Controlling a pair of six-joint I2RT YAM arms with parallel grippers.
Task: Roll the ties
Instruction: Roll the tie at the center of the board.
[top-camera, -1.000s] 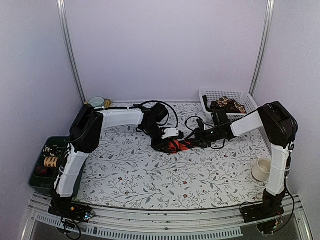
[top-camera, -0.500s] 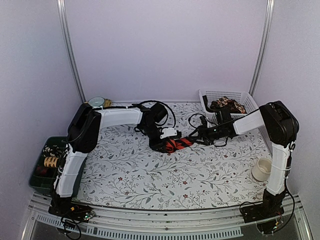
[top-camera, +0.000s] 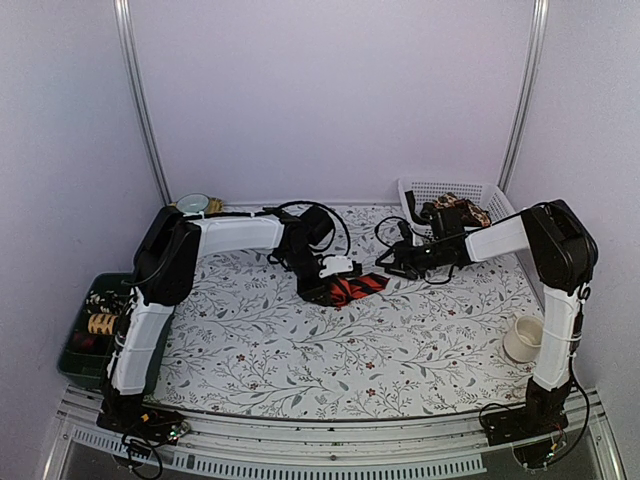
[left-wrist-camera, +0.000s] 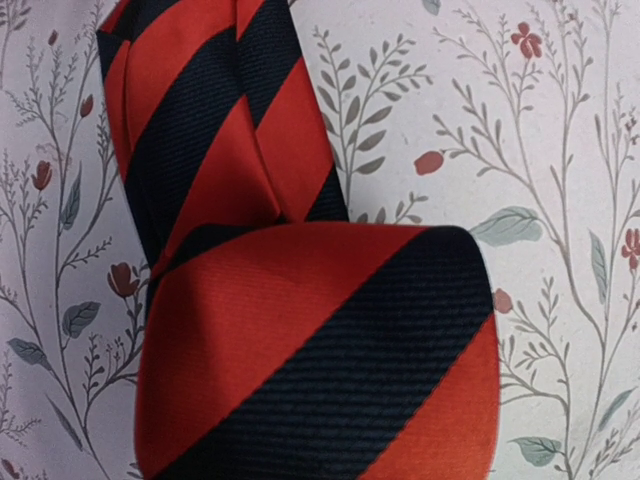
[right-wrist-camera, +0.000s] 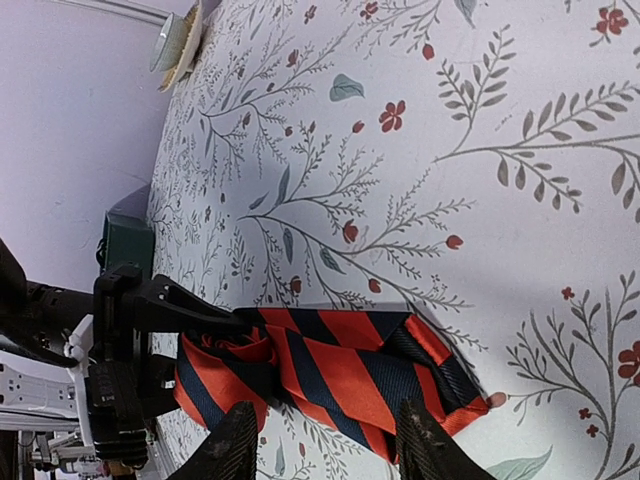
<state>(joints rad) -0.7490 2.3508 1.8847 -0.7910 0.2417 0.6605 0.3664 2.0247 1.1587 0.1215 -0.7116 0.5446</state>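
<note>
Brown-patterned tie in basket, coiled ties in bin, left end effector grasping red tie, right end effector released

No legible text, label, brand, number or sign anywhere in these views.

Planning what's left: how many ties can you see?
3 for sure: a red tie mid-table, a brown tie in the basket, and a tan coil in the bin. Both containers may hide more.
</note>
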